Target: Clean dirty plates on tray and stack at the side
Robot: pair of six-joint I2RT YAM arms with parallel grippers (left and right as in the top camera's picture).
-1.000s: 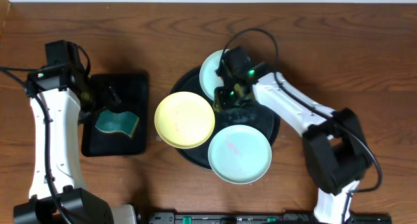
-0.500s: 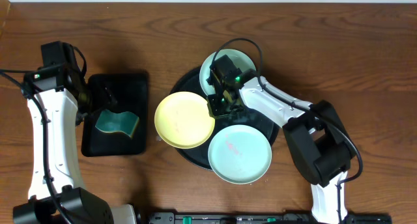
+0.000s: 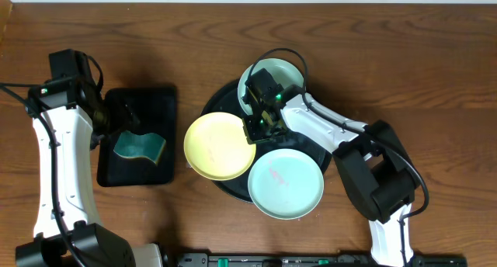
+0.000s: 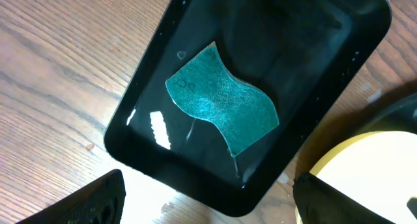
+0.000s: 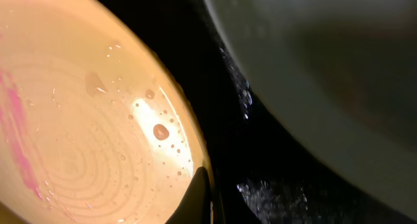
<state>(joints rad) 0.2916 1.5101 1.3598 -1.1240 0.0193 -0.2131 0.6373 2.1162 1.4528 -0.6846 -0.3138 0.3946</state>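
Note:
Three plates lie on the round black tray (image 3: 224,98): a pale yellow plate (image 3: 220,144) at the left overhanging its rim, a mint plate (image 3: 286,183) at the front, and a mint plate (image 3: 272,71) at the back, partly hidden by my right arm. My right gripper (image 3: 255,127) is at the yellow plate's right rim. In the right wrist view its two fingertips are closed on the rim of the wet yellow plate (image 5: 85,120), which has a pink streak. My left gripper (image 4: 215,208) is open and empty above the sponge tray.
A small black rectangular tray (image 3: 159,100) at the left holds a teal sponge (image 3: 140,147), also in the left wrist view (image 4: 221,107). The back mint plate (image 5: 326,68) fills the upper right of the right wrist view. The wet tray floor (image 5: 260,178) lies between the plates.
My right gripper has moved left and a little forward, from the tray's middle to the yellow plate's right rim. The left arm has hardly moved.

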